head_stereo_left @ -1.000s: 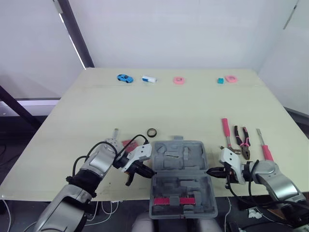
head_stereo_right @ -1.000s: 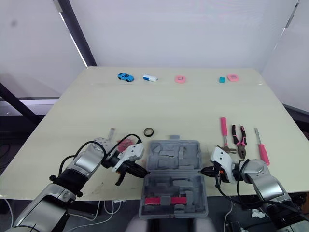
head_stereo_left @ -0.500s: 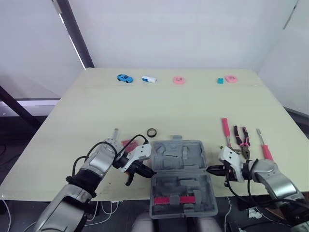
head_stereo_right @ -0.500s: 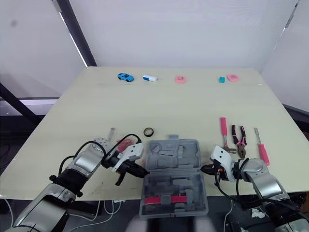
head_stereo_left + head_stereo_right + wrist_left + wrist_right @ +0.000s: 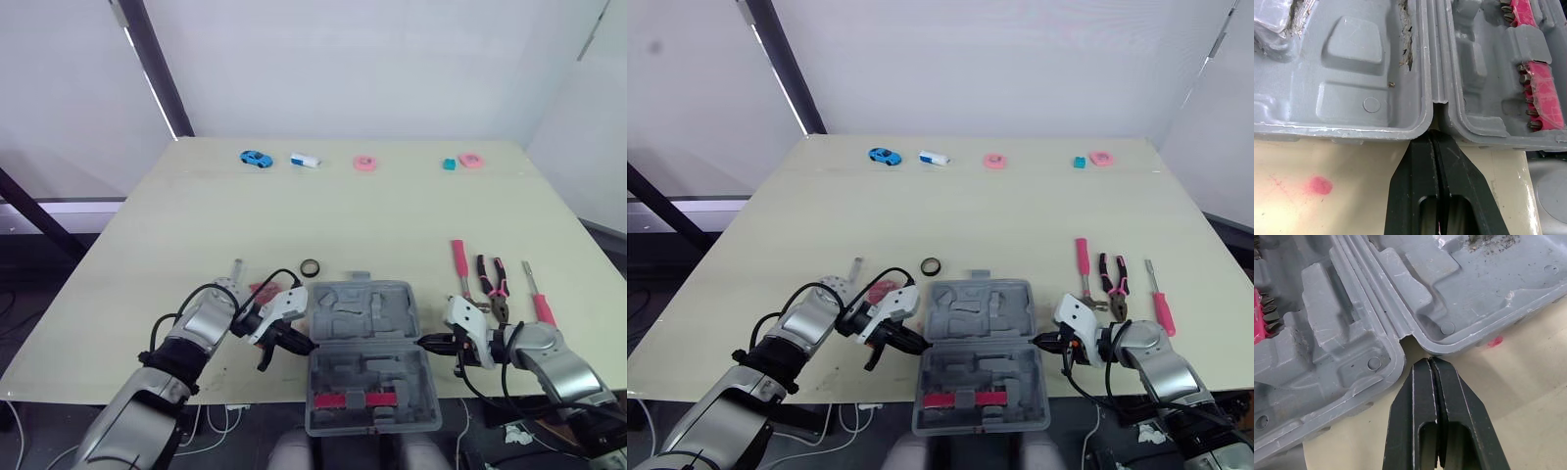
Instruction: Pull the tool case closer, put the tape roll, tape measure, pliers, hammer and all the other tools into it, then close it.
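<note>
The grey tool case [image 5: 364, 343] lies open at the table's front edge, its near half holding a pink bit strip [image 5: 351, 401] and hanging past the edge. My left gripper [image 5: 302, 344] is shut, its tips at the hinge notch [image 5: 1436, 104] on the case's left side. My right gripper [image 5: 426, 342] is shut too, its tips at the hinge notch [image 5: 1406, 339] on the right side. A black tape roll [image 5: 311, 266] lies behind the case. A red-handled tool [image 5: 457, 262], pliers [image 5: 493, 284] and a pink screwdriver [image 5: 538, 299] lie to the right. A red item [image 5: 263, 291] sits behind my left gripper.
Along the table's far edge sit a blue toy car [image 5: 254, 158], a white and blue object [image 5: 304, 161], a pink ring [image 5: 365, 163], a teal block [image 5: 448, 164] and another pink ring [image 5: 470, 160]. A small metal piece [image 5: 236, 268] lies left of the red item.
Both grippers stay shut at the ends of the case's hinge. The case's near edge sits slightly farther up the picture than a second ago.
</note>
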Tool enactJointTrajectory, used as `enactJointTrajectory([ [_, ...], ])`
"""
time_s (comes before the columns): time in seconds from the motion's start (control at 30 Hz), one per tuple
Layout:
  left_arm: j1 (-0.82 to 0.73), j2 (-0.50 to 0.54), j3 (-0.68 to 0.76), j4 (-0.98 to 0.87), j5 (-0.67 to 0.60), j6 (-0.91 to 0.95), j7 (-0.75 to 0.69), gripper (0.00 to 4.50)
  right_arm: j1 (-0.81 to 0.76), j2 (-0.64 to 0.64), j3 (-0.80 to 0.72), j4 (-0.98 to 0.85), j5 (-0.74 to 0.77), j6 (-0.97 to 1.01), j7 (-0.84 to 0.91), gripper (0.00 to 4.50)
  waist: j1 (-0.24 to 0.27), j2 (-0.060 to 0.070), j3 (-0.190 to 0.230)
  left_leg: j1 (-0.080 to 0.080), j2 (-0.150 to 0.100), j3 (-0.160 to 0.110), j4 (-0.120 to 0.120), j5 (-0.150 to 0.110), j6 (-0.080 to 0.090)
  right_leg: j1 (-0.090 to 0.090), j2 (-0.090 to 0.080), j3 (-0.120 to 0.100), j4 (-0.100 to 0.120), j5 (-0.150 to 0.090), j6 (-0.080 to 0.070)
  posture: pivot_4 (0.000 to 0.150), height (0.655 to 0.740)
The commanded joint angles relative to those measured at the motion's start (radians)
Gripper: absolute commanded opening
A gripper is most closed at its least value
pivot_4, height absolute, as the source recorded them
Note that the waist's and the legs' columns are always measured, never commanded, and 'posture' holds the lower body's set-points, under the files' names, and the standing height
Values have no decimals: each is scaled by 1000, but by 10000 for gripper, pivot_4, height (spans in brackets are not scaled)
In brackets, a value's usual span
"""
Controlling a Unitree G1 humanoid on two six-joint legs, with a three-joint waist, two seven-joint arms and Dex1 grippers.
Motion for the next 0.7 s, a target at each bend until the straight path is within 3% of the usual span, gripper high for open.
enactJointTrajectory([
  [0.03, -2, 2, 4, 21, 20, 2, 40, 519, -7, -4, -13, -26, 17, -8, 7, 0, 0, 0, 0, 0, 0, 0, 0, 0, 0, 0, 0, 0, 0, 0, 0, 1500, 7395],
  [0.7, 40, 43, 41, -23, -2, 0, 45, 519, 60, -28, -89, -54, 32, -77, -39, 0, -1, 0, 0, 0, 0, 0, 0, 0, 0, 0, 0, 0, 0, 0, 0, 1500, 7395],
])
